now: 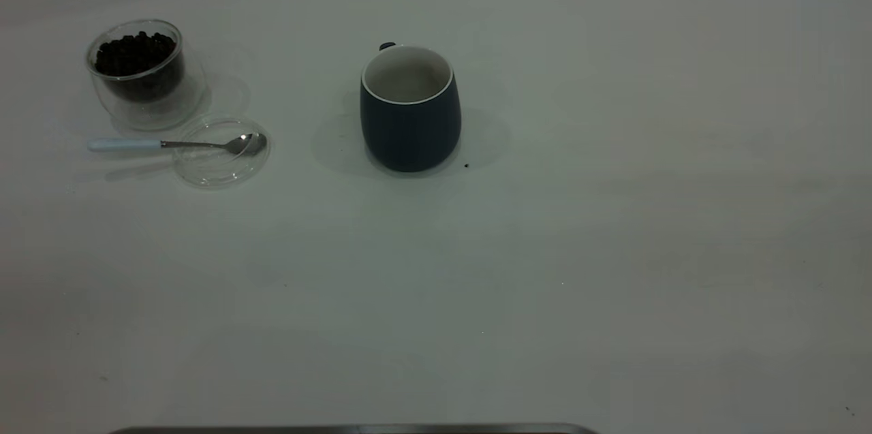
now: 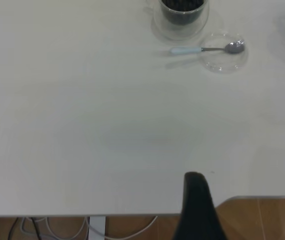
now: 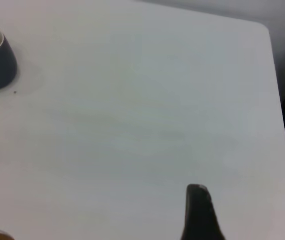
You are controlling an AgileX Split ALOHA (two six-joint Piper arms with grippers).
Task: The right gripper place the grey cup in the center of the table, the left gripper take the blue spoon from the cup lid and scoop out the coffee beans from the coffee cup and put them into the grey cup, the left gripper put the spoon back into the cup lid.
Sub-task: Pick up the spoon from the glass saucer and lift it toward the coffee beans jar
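With the grey cup (image 1: 411, 110) mid-worktop (image 1: 613, 250), the blue spoon (image 1: 177, 144) lay across the cup lid (image 1: 219, 168), handle reachable for the left gripper (image 2: 196, 200), whose spread I could not tell.

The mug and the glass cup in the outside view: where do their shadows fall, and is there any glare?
Exterior view: the grey cup casts soft shadows to both sides on the table; the coffee cup throws a faint one toward the mug; the spoon bowl glints over the lid. Left wrist view: the same glint on the spoon.
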